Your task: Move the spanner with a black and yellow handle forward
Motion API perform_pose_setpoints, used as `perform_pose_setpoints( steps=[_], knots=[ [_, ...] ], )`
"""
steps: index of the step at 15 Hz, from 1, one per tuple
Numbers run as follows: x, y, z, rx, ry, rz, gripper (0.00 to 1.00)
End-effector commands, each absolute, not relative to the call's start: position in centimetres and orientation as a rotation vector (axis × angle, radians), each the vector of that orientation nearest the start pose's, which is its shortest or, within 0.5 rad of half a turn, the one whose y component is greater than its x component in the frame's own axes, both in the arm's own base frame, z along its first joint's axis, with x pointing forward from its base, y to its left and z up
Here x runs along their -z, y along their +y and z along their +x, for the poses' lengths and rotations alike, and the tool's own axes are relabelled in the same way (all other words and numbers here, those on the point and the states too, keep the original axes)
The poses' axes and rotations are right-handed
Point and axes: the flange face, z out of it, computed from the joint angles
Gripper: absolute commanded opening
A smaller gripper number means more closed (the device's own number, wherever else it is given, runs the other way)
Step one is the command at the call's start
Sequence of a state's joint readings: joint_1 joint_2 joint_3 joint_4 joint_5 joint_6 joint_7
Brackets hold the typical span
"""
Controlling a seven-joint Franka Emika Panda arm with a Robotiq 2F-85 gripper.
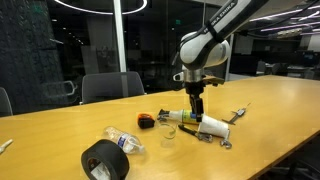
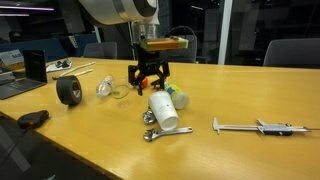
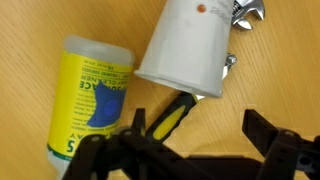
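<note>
The claw [image 2: 150,87] is hanging open above the worktop [image 2: 250,85], with its jaws spread wide and nothing between them. In the wrist view the claw [image 3: 195,135] is entering from the bottom edge and its two dark fingers [image 3: 268,140] are standing apart.

The spanner [image 3: 172,115] is lying flat on the worktop [image 3: 290,70] just ahead of the claw, nearer the picture-left finger. Its black and yellow handle is running diagonally. Its upper end is passing under the rim of the cup [image 3: 190,45], and the head is showing past the side of the cup. Whether the finger is touching the handle cannot be told.

The cup is white and is lying on its side, with its rim facing the claw. A yellow bottle [image 3: 85,95] is lying just beside the spanner handle, on the picture-left side. A bare-metal wrench [image 3: 245,12] is showing past the far end of the cup.

In both exterior views the claw [image 1: 198,112] is pointing straight down over the cup [image 1: 212,126] and the yellow bottle [image 1: 176,117].

Farther out, a caliper [image 2: 262,127] is lying well apart from the cup [image 2: 163,108]. A black tape roll [image 2: 68,91] and a clear bottle [image 2: 105,88] are lying on the opposite side of the claw.
</note>
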State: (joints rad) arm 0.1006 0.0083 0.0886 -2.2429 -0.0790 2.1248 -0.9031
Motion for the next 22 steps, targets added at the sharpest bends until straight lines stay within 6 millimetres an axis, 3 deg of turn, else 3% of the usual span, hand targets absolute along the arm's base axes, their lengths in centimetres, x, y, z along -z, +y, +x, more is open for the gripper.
perform_pose_setpoints(
  steps=[1,11,22],
  knots=[
    [-34.9,9.1,50.0,-0.189,-1.686,-2.606,1.00],
    [-32.6,9.5,48.7,-0.151,-1.001,-2.751,1.00],
    [-28.3,8.9,48.1,-0.177,-0.674,-2.903,1.00]
  ],
)
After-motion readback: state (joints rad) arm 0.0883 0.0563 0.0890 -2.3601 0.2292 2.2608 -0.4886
